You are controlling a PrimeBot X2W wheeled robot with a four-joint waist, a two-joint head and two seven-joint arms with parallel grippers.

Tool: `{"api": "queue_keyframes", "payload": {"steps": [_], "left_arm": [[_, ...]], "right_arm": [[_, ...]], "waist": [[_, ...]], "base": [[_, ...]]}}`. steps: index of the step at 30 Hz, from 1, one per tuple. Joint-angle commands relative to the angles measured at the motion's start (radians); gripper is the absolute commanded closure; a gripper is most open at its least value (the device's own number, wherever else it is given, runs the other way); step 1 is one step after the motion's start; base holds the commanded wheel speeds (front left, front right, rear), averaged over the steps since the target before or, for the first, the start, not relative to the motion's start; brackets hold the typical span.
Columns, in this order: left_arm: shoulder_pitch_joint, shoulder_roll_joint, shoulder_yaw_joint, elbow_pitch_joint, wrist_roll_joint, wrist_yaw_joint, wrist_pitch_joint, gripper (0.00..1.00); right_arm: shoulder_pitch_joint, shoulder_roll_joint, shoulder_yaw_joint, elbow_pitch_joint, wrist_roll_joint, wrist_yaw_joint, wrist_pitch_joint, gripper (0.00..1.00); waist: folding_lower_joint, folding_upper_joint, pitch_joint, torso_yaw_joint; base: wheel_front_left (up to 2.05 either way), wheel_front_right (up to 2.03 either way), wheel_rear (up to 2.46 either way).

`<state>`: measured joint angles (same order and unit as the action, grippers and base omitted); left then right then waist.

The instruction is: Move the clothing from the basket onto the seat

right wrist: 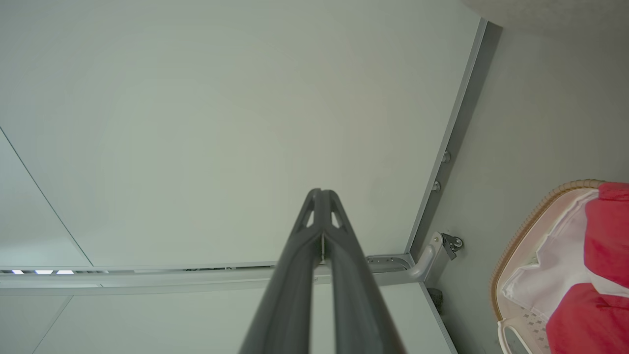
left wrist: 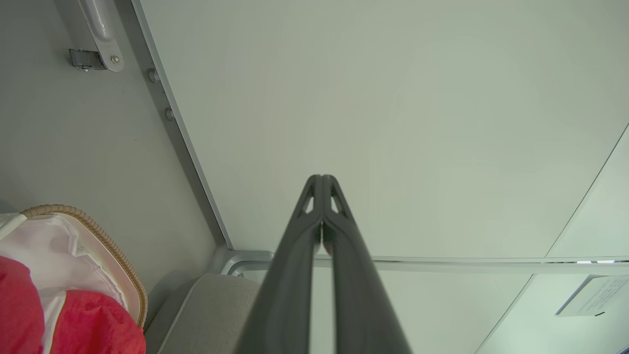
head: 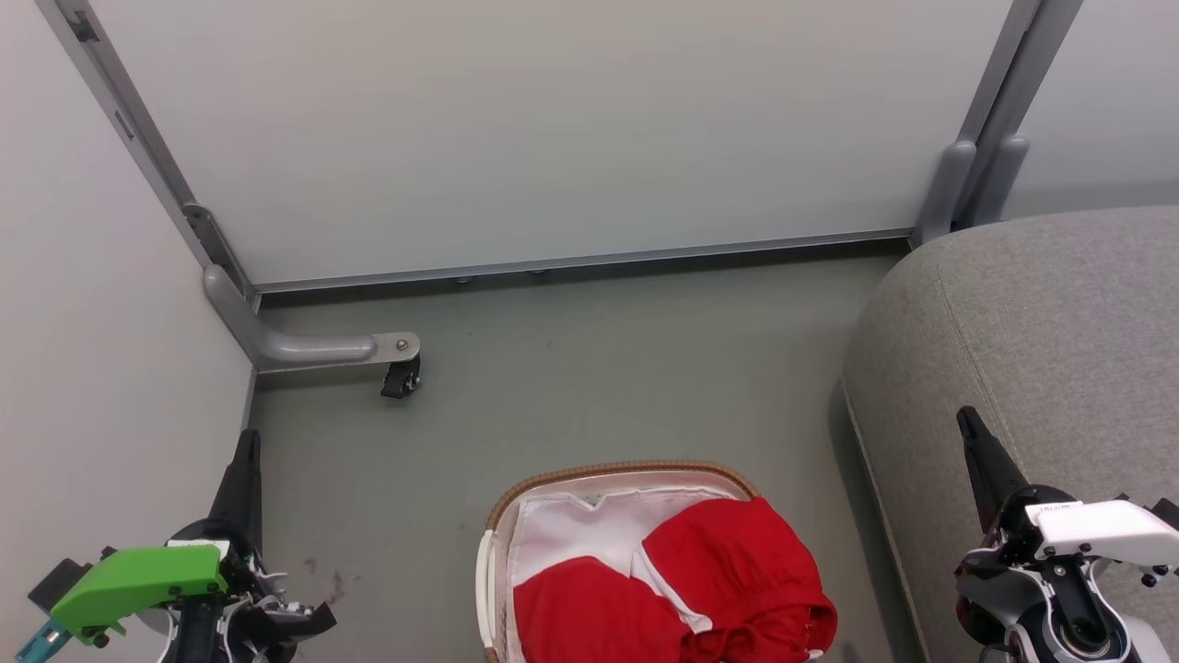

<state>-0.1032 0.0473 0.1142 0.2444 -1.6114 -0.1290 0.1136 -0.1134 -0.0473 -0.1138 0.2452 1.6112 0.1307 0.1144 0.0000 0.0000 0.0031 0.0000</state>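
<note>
Nearest the robot, the basket (head: 626,471) stands on the floor (head: 599,368) at the bottom centre of the head view, between the two arms.

Contents of the basket:
- The liner (head: 571,529), white cloth, covers the inside wall and shows bare on the far and left sides.
- The clothing (head: 728,571), red fabric with a white panel, lies bunched inside. It fills the near and right parts of the basket, and one fold hangs over the right rim.

The left gripper (head: 247,442) is at the lower left, apart from the basket. In the left wrist view its two fingers (left wrist: 295,275) are pressed together at the tips with nothing between them. The right gripper (head: 967,419) is at the lower right, in front of the seat; the right wrist view shows its fingers (right wrist: 354,285) likewise closed together and empty.

The seat (head: 1041,350), a grey upholstered cushion, stands to the right of the basket, near it but not touching. No clothing lies on the part of the seat in view.

Farther off, a caster (head: 401,378) on a grey bracket rests on the floor at the left. A pale wall panel (head: 553,138) closes the far side.
</note>
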Motion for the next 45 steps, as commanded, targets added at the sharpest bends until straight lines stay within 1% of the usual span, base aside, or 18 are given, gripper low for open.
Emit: {"api": "queue_keyframes", "payload": {"steps": [1,10,11,16,21,31,35,39,42,45], "left_arm": [[-0.011,0.006,0.001,-0.001,-0.003,-0.004,0.004,1.0],[-0.011,0.006,0.001,-0.001,-0.003,-0.004,0.004,1.0],[-0.011,0.006,0.001,-0.001,-0.003,-0.004,0.004,0.0],[0.028,-0.007,-0.006,0.038,0.0,0.002,-0.001,0.0],[0.032,-0.006,-0.038,0.029,0.013,0.002,-0.028,0.0],[0.038,-0.005,-0.078,0.007,0.075,0.001,-0.075,0.0],[0.036,-0.004,-0.091,-0.004,0.14,0.001,-0.093,0.0],[0.03,-0.003,-0.102,-0.019,0.212,0.001,-0.109,0.0],[0.025,-0.003,-0.113,-0.031,0.271,0.001,-0.122,0.0],[0.022,-0.003,-0.121,-0.041,0.328,0.0,-0.133,0.0]], "right_arm": [[0.011,-0.006,-0.001,-0.003,0.004,0.0,0.002,1.0],[0.011,-0.006,-0.001,-0.003,0.004,0.0,0.002,1.0],[0.011,-0.006,-0.001,-0.003,0.004,0.0,0.002,0.0],[0.018,0.012,0.004,0.038,-0.001,0.0,-0.001,0.0],[0.025,0.011,0.015,0.037,-0.02,0.0,-0.028,0.0],[0.029,0.008,0.005,0.043,-0.113,0.0,-0.075,0.0],[0.03,0.008,-0.006,0.027,-0.181,0.0,-0.093,0.0],[0.033,0.007,-0.005,-0.003,-0.286,0.0,-0.11,0.0],[0.035,0.006,0.008,-0.037,-0.39,0.0,-0.122,0.0],[0.041,0.006,0.019,-0.06,-0.462,0.0,-0.134,0.0]], "waist": [[0.0,0.0,0.0,0.0],[0.0,0.0,0.0,0.0],[0.0,0.0,0.0,0.0],[0.0,0.0,0.0,0.0],[0.0,0.0,0.001,0.0],[0.0,0.0,0.002,0.0],[0.0,0.0,0.002,0.002],[0.0,0.0,0.003,0.003],[0.0,0.0,0.004,0.005],[0.0,0.0,0.005,0.006]], "base": [[0.0,0.0,0.0],[0.0,0.0,0.0],[0.0,0.0,0.0],[0.0,0.0,0.0],[0.0,0.0,0.0],[0.0,0.0,0.0],[0.0,0.0,0.0],[0.0,0.0,0.0],[0.0,0.0,0.0],[0.0,0.0,0.0]]}}
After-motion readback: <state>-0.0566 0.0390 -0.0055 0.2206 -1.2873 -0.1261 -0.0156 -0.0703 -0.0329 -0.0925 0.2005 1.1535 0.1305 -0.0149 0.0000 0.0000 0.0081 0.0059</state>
